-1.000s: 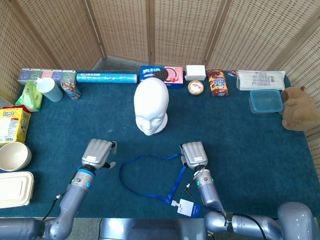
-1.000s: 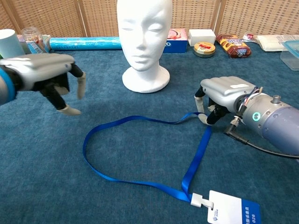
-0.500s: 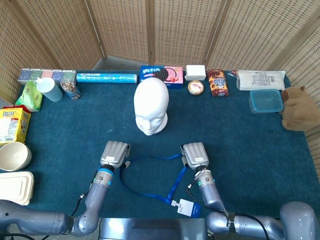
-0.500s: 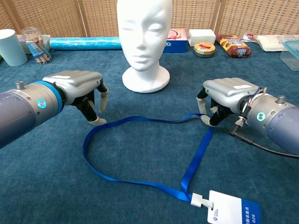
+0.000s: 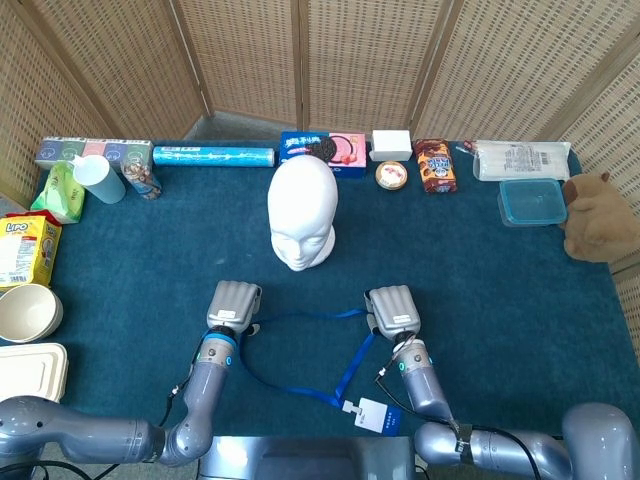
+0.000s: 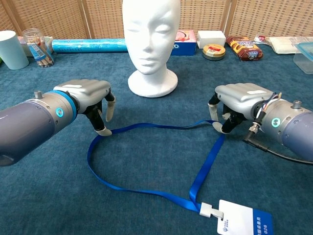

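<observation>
The blue lanyard (image 6: 146,161) lies in a loop on the blue table cloth (image 6: 44,196), in front of the white mannequin head (image 6: 149,41). Its white badge (image 6: 243,223) lies at the near edge. The right hand (image 6: 234,105) is at the right side of the loop, palm down, and its curled fingertips (image 6: 218,127) pinch the strap there. The left hand (image 6: 90,100) is at the left side of the loop with fingers bent down and apart; one fingertip (image 6: 101,131) touches the strap, but it holds nothing. Behind the head stand snack boxes (image 5: 323,152) and a blue roll (image 5: 213,156).
</observation>
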Robot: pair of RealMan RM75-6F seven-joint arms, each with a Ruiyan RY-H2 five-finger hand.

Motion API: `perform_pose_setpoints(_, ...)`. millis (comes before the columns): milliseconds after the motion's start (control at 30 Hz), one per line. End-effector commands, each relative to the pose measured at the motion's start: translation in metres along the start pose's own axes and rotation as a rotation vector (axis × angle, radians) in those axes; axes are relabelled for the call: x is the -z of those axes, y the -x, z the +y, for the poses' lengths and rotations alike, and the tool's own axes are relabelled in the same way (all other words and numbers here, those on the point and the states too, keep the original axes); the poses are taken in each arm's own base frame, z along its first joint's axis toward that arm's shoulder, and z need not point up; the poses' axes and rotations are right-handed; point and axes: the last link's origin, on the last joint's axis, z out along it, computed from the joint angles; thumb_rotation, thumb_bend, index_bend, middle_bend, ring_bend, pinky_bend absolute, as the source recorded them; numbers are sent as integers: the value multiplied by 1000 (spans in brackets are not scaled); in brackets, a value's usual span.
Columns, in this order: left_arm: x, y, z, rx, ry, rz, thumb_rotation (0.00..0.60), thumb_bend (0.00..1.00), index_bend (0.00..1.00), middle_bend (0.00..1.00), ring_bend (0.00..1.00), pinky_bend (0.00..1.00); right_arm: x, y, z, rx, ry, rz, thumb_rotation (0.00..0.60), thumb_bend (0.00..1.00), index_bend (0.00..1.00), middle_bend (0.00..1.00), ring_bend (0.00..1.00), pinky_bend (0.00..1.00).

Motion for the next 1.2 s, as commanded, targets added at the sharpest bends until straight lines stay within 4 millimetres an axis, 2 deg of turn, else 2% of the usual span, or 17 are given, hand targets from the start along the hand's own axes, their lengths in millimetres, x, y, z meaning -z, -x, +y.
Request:
perform_pose_setpoints(33,-1,2,1,-2,-3,-13,583,233,601,1000,1000,1000,0,0,1,0,1,-2,574,501,583,1000,1000,1000)
perform_pose_setpoints(400,-3,5,5,5,-11,-53,586,243,601,1000,1000,1000,1,2,2,-4,6,-17,585,501,582,1000,1000,1000)
perform_pose_setpoints(767,-3,5,5,-1,-11,-89,587,344,600,1000,1000,1000,0,2,4,-12,11,-23,590,501,583,1000,1000,1000)
perform_pose_setpoints(1200,-3,5,3,-19,-18,-118,580,356,600,1000,1000,1000,1,3,5,-23,16,-37,593,501,582,1000,1000,1000)
